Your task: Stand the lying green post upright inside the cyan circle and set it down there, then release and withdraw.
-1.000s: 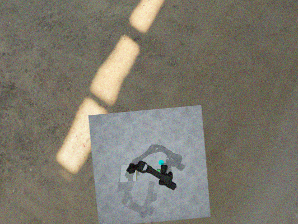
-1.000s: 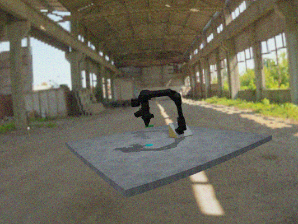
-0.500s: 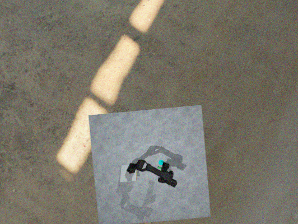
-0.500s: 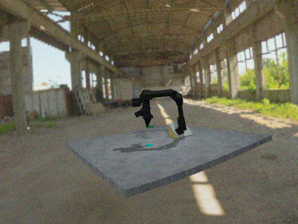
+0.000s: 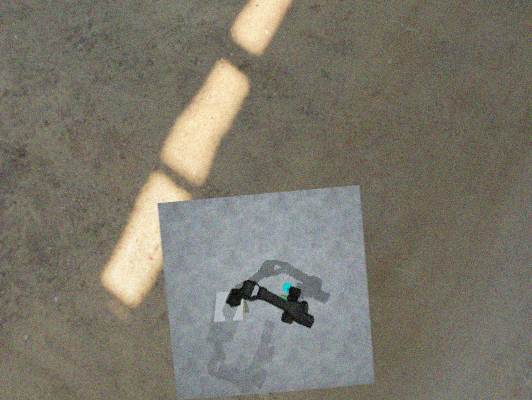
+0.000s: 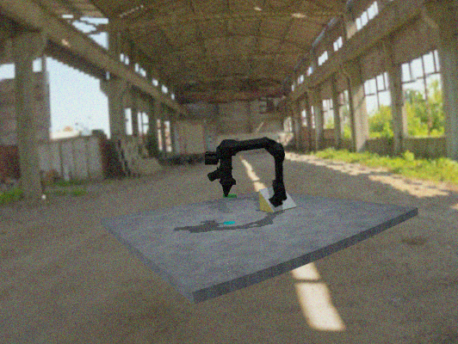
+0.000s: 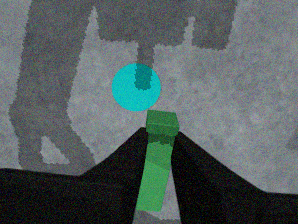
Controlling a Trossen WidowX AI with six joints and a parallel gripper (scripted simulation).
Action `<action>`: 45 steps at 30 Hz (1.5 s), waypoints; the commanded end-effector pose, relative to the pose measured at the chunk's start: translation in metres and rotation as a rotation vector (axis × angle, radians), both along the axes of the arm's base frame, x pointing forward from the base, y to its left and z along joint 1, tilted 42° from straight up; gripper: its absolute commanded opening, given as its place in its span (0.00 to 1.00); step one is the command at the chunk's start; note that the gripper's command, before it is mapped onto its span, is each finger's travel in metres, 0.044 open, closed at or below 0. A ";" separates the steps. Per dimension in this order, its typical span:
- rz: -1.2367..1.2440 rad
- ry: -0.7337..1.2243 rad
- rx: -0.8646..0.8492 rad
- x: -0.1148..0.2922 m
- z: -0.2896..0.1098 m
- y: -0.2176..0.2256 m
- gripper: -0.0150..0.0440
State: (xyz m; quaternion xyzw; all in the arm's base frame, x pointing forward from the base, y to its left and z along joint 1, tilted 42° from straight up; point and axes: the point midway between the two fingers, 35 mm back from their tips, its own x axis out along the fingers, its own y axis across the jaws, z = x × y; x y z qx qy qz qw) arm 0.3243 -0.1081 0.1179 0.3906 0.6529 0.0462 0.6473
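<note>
Matte black six-joint arm on a pale base

The arm (image 6: 258, 146) is uniformly matte black, built of slim rounded links joined by bulkier, blocky joint housings. A small boxy module juts from the wrist. The end effector (image 6: 226, 189) tapers to a narrow dark tip; its two fingers look like broad, flat black wedges in the wrist view. The base plate (image 6: 290, 202) is pale grey with a yellowish side face.
</note>
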 end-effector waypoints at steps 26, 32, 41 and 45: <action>-0.038 -0.056 -0.165 0.001 -0.014 0.003 0.29; -0.050 -0.071 -0.197 0.002 -0.017 0.003 0.29; -0.069 -0.095 -0.245 0.003 -0.020 0.003 0.29; -0.079 -0.106 -0.265 0.004 -0.022 0.004 0.29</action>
